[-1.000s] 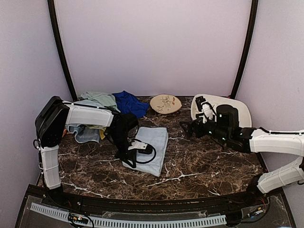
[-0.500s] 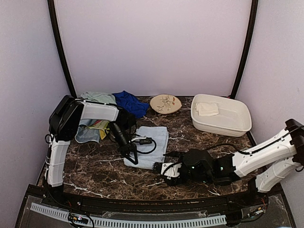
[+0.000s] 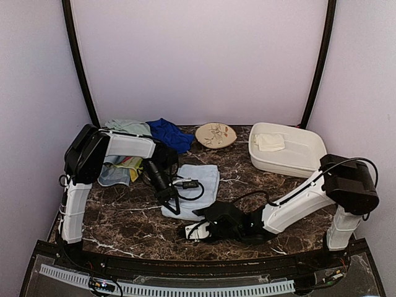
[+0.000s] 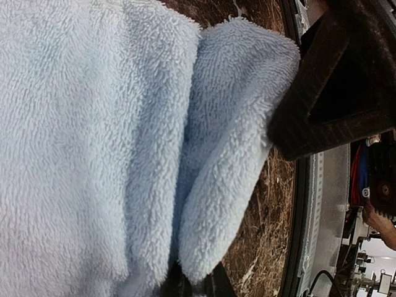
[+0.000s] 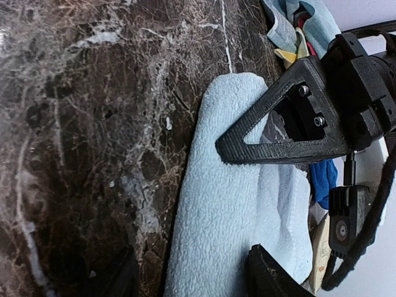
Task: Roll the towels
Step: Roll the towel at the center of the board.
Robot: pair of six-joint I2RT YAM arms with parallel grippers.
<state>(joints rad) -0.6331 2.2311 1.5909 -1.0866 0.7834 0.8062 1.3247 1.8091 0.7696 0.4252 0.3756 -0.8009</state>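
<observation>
**Desk:** Top external view: where's the light blue towel point(image 3: 201, 185)?

**Photog:** Centre of frame, lying on the marble table point(image 3: 117, 213). The left gripper point(image 3: 171, 202) is at its lower left edge. Left wrist cam is filled w/ the same towel point(image 4: 93, 154), its edge doubled over in a thick fold.

**Desk:** Is the left clamped on it?

**Photog:** Can't tell. Right wrist cam shows 1 black triangular finger point(image 5: 278, 154) lying across the folded corner, and the 2nd finger is hidden.

**Desk:** And the right gripper point(image 3: 193, 230)?

**Photog:** Lower centre, low over the table, just below the towel's near edge. Its jaws are spread wide, w/ the towel's end ahead betw. its 2 fingers point(image 5: 127, 275).

**Desk:** Other towels?

**Photog:** A cream towel point(image 3: 270, 142) sits in the white tub point(image 3: 303, 162), right of frame. The royal blue towel point(image 3: 168, 133) and pale green towel point(image 3: 128, 127) are upper left. A yellow towel point(image 3: 131, 164) shows in the heap behind the left arm. A patterned plate point(image 3: 215, 135) is at top centre.
</observation>
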